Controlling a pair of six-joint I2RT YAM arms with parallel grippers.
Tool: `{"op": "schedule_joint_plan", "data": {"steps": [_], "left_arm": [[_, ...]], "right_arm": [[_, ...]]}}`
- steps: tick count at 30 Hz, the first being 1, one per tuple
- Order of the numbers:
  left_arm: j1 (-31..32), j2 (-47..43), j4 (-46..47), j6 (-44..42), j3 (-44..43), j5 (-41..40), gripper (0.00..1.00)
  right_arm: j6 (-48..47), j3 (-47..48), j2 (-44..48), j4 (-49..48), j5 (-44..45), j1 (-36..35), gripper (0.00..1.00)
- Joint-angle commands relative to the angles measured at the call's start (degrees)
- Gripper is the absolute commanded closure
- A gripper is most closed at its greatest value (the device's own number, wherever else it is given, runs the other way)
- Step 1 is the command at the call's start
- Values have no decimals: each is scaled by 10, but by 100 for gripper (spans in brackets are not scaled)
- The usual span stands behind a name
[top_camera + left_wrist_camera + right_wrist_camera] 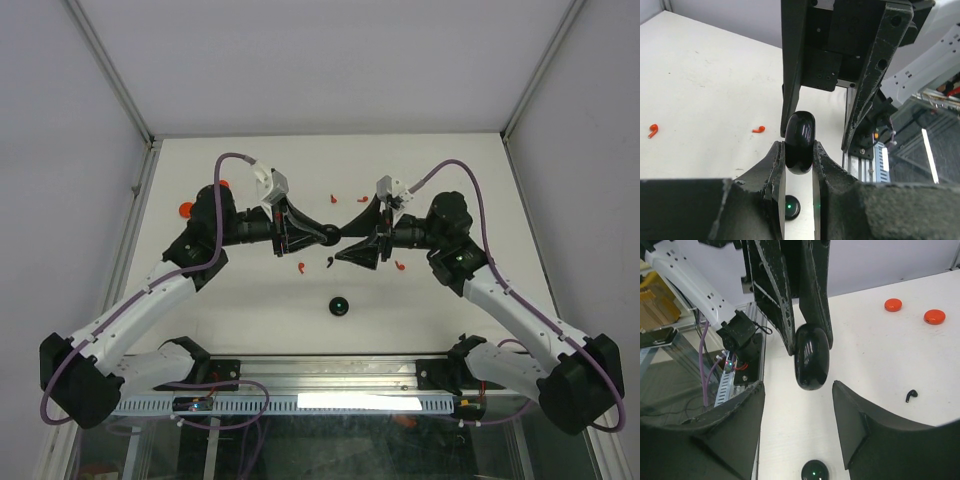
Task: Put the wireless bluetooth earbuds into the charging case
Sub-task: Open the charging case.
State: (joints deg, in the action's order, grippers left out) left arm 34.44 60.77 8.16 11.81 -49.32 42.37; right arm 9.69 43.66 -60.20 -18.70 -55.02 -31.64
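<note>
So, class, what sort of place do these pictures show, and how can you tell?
Probably a robotics lab test cell: left arm and right arm mounted by a metal rail, a white table boxed in by plain panels, purple cables trailing.

Glossy, smooth black plastic on the charging case (800, 142), mirror-like with pale reflections. Matt, grainy black plastic on the left hand (799, 152) and right hand (799, 390), rough-looking at the edges. Matt white on the counter (705, 85), faintly speckled and scuffed. Smooth red plastic, by the look, on the earbuds (758, 129) and round discs (893, 304). Glossy black on the domed disc (814, 471). Bare silvery metal on the rail (330, 380).
</note>
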Motion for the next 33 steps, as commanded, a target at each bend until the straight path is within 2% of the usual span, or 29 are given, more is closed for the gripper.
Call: {"op": "schedule_joint_plan", "data": {"steps": [1,11,21,33], "left_arm": [[0,17,-155,-120,-73,52,100],[2,62,-282,-215,-159,72,100],[10,68,-298,-238,-176,68,100],[23,79,-332,-263,-197,28,100]], "right_arm": [[-78,24,12,51,-23,2,41],[-77,31,4,12,-41,-5,44],[-78,41,-31,0,-37,-25,55],[-80,47,-46,11,-15,-38,64]]}}
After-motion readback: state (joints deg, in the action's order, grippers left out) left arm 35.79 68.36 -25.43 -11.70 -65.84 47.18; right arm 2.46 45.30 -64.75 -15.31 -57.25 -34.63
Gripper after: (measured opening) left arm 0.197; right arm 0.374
